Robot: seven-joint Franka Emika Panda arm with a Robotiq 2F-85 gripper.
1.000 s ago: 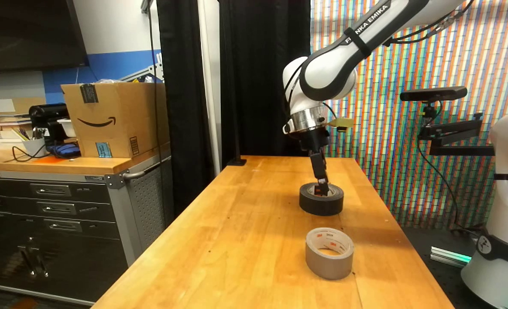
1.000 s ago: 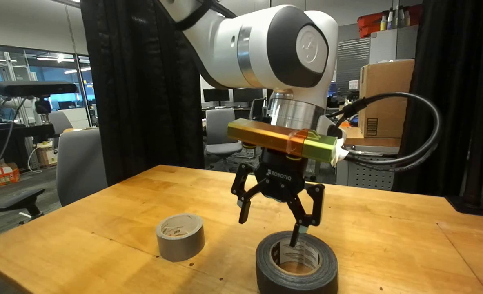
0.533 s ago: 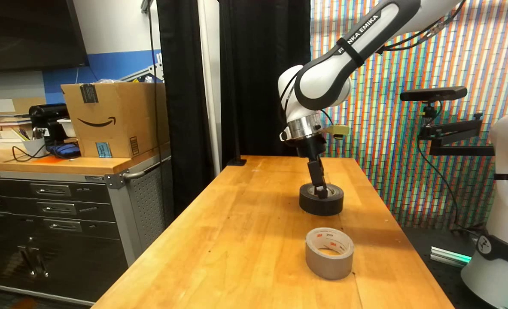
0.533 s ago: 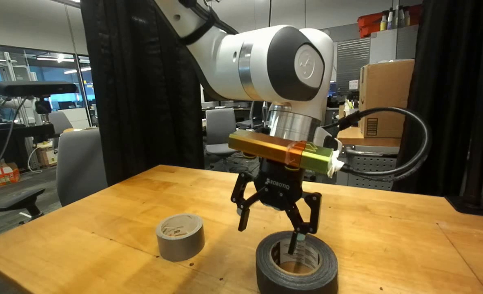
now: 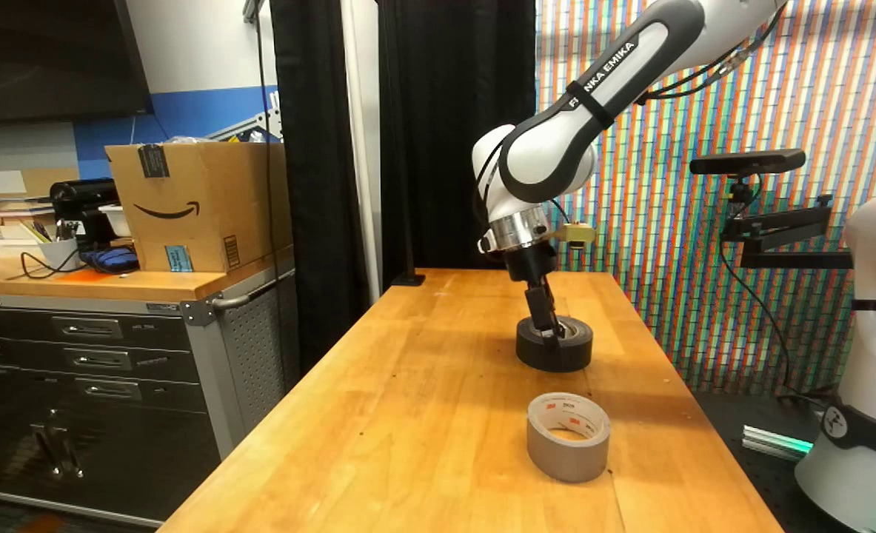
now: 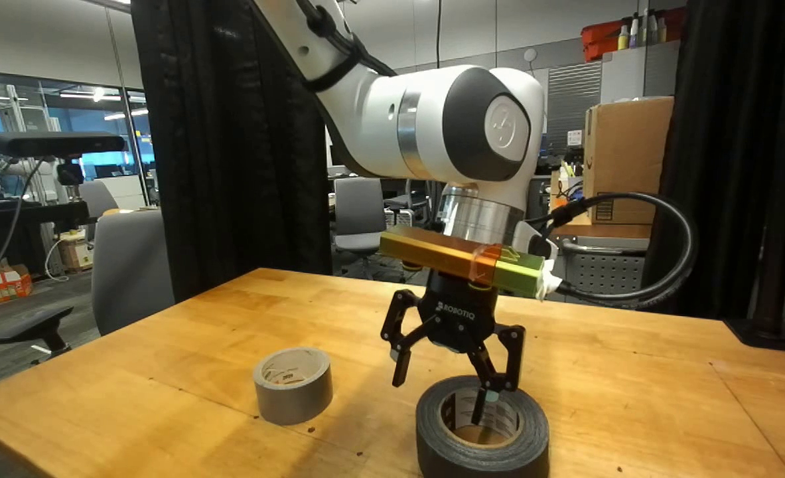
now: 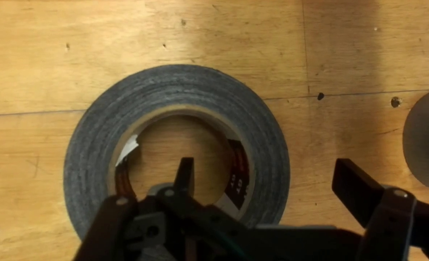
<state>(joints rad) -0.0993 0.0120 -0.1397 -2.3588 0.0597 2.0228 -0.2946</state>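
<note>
Spread apart, the end effector straddles one side of the black tape roll on the table, seemingly lining up a grasp that calls for lowering, then closing on its wall.

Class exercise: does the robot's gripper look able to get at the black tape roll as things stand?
Probably yes: the gripper hangs open at the black tape roll, one finger over or in its hole, the other outside its rim. Nothing visible blocks it; the grey roll stands apart.
</note>
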